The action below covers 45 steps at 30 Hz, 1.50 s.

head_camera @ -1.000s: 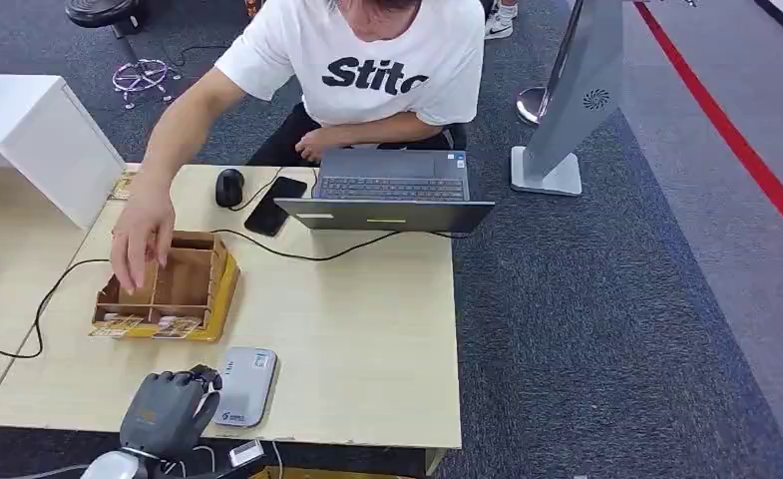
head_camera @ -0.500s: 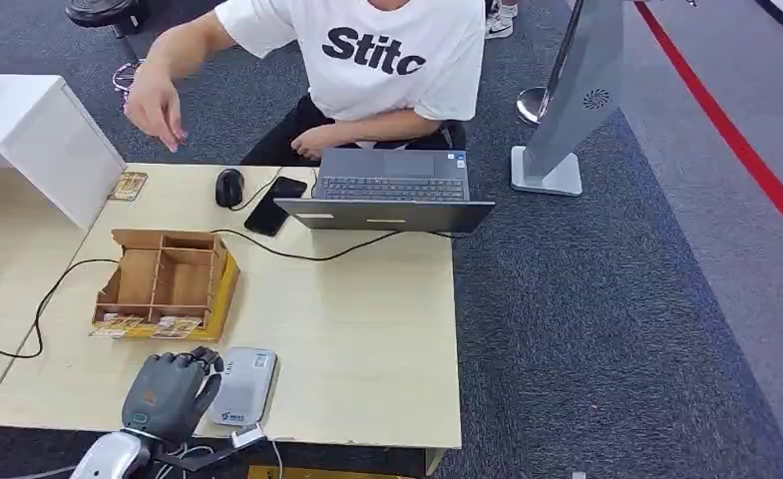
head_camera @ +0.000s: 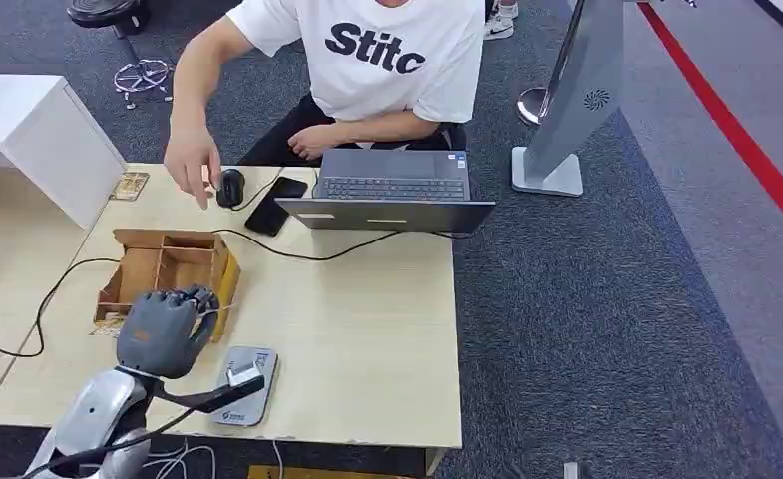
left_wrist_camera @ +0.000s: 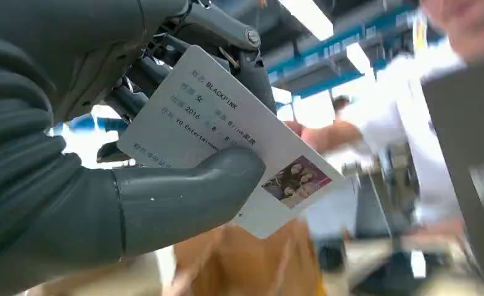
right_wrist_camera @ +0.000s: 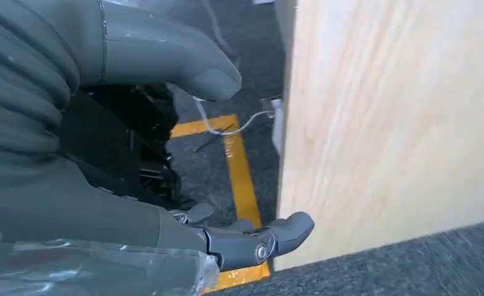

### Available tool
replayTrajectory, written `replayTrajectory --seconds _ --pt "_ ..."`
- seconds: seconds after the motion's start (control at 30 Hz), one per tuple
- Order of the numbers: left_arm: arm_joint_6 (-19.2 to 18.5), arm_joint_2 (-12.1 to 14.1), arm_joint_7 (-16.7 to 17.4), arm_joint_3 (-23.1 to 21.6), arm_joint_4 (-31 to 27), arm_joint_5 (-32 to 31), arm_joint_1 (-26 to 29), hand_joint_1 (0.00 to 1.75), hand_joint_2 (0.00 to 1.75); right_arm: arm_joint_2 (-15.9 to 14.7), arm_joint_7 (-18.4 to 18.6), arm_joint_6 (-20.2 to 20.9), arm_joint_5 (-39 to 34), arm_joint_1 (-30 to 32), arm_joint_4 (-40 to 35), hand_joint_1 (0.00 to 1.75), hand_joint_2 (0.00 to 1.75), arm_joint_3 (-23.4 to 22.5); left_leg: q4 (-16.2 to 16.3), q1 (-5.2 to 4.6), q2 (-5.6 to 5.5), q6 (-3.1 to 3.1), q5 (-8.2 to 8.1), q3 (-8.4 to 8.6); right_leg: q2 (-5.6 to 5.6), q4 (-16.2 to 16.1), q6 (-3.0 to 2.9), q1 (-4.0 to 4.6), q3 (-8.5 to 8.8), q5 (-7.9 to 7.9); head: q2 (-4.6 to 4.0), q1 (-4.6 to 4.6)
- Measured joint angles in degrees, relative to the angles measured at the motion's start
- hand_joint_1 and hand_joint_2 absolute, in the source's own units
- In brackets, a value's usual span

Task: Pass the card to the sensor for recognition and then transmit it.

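The left hand (head_camera: 160, 331) is pinching the card (left_wrist_camera: 227, 139) between thumb and fingers (left_wrist_camera: 254, 77), hovering above the wooden box (head_camera: 173, 269), while the sensor (head_camera: 244, 386) is lying on the counter (head_camera: 367, 329) just nearer the robot.

On the counter (head_camera: 367, 329), the box (head_camera: 173, 274) sits just behind the left robot hand (head_camera: 163, 329), the sensor (head_camera: 245, 384) just to its right and nearer. Mouse (head_camera: 229, 187), phone (head_camera: 276, 205) and laptop (head_camera: 392, 190) lie far behind, rightward.
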Motion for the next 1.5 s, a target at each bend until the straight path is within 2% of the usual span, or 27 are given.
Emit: replayTrajectory --seconds 0.07,0.23,0.33,0.53,0.63,0.67,0.7,0.83,0.97,1.17,1.2,1.3,1.5 --pt "0.2 0.0 1.1 0.6 0.8 -2.9 -3.3 1.75 1.75 0.2 0.3 -0.1 0.2 -0.4 0.0 0.0 1.75 0.7 0.0 -0.01 0.05 0.0 0.0 0.03 0.09 0.0 -0.08 0.0 -0.01 0.06 -0.02 -0.04" --pt "1.6 -0.1 1.9 1.9 4.2 -4.6 -8.1 1.75 1.75 0.3 0.8 0.1 -0.1 -0.6 0.0 0.0 1.75 1.6 0.0 0.0 0.05 -0.03 0.02 0.03 0.1 0.0 -0.08 0.0 -0.02 0.05 -0.02 -0.02" --pt "2.7 -0.3 1.9 2.5 5.0 -4.8 -9.0 1.75 1.75 0.3 1.2 0.0 -0.4 -0.6 0.0 0.0 1.75 1.7 0.0 0.0 0.07 -0.04 0.02 0.02 0.09 0.0 -0.08 0.0 -0.03 0.05 0.0 -0.02" --pt "7.4 -0.9 0.9 4.2 5.6 -5.5 -9.2 1.75 1.75 0.4 1.0 -0.5 0.2 -0.6 0.0 0.0 1.75 2.6 0.0 0.0 0.09 -0.04 0.01 0.0 0.11 0.0 -0.08 0.0 -0.05 0.04 0.0 -0.04" --pt "7.7 -1.0 0.9 4.8 5.6 -5.6 -9.2 1.75 1.75 0.4 1.0 -0.5 0.3 -0.6 0.0 0.0 1.75 3.0 0.0 0.0 0.09 -0.04 0.01 0.0 0.13 0.0 -0.08 0.0 -0.05 0.04 -0.02 -0.04" --pt "7.7 -1.0 0.9 4.9 5.6 -5.6 -9.2 1.38 1.75 0.4 1.0 -0.5 0.3 -0.6 0.0 0.0 1.75 3.0 0.0 0.0 0.09 -0.04 0.01 -0.01 0.14 0.0 -0.08 0.0 -0.05 0.04 0.0 -0.02" --pt "7.7 -1.1 0.8 5.0 5.6 -5.6 -9.2 0.0 1.75 0.5 1.0 -0.3 0.3 -0.6 0.0 0.0 1.75 3.0 0.0 0.0 0.09 -0.04 0.01 -0.01 0.14 0.0 -0.08 0.0 -0.06 0.04 0.0 -0.04" --pt "9.5 -1.8 0.0 5.9 5.6 -6.1 -8.7 0.0 1.75 0.5 0.9 -0.3 -0.3 -0.7 0.0 0.0 1.75 3.2 0.0 -0.01 0.09 -0.01 -0.02 -0.03 0.12 0.0 -0.07 0.0 -0.06 0.03 0.0 -0.02" --pt "9.0 -2.0 -1.9 6.6 5.2 -5.8 -7.2 0.0 1.75 0.6 0.6 -0.5 -0.5 -0.7 0.0 0.0 1.75 3.3 0.0 -0.03 0.09 0.0 -0.04 -0.04 0.12 0.0 -0.07 -0.01 -0.06 0.02 -0.02 -0.04" --pt "8.2 -0.6 -4.8 6.6 5.0 -3.1 -2.0 0.0 1.75 0.6 0.0 0.0 -2.2 -0.3 0.0 0.0 1.75 3.3 0.0 -0.01 0.12 -0.01 -0.03 -0.02 0.13 0.0 -0.07 0.0 -0.08 0.03 -0.02 -0.02" --pt "7.1 -0.3 -4.9 6.6 4.7 -2.2 -0.9 0.0 1.75 0.6 -0.2 0.3 -2.7 -0.2 0.0 0.0 1.75 3.2 0.0 -0.01 0.12 -0.01 -0.03 -0.02 0.13 0.0 -0.08 0.0 -0.08 0.02 0.0 -0.02" --pt "0.4 1.7 -5.1 6.2 3.8 0.3 2.5 0.0 1.75 0.5 0.0 -0.7 -2.8 0.2 0.0 0.0 1.75 3.2 0.0 0.02 0.18 -0.01 -0.03 -0.02 0.19 0.0 -0.09 0.01 -0.12 0.02 -0.02 -0.02" --pt "-3.5 4.9 -4.0 5.3 3.6 1.7 5.5 0.0 1.75 0.2 -0.7 -0.4 -2.8 0.7 0.0 0.0 1.75 3.1 0.0 0.04 0.15 -0.02 -0.03 -0.05 0.17 0.0 -0.09 0.03 -0.11 0.02 0.0 -0.02"
